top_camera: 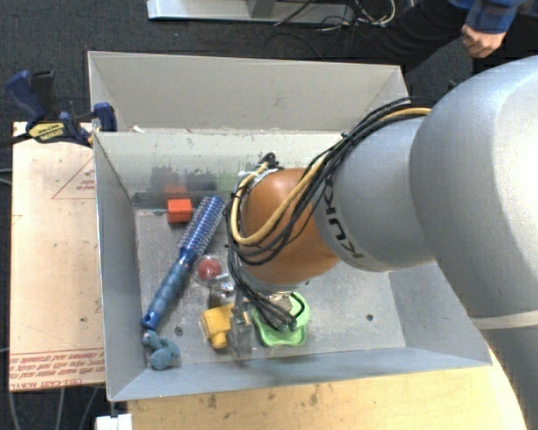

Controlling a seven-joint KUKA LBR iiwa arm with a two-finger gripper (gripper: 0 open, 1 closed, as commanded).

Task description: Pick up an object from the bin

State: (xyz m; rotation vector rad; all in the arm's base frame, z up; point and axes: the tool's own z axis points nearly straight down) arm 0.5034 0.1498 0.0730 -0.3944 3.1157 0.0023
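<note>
My gripper is low in the bin's front middle, under the orange wrist cover. It stands between a yellow blocky thing just to its left and a bright green ring-shaped thing just to its right. Whether it touches either I cannot tell. A small red round thing lies a little behind the yellow one. A long blue bristled brush lies slantwise to the left of them.
An orange block sits near the back left wall. A grey-blue lump lies in the front left corner. The arm and its cables cover the bin's middle and right.
</note>
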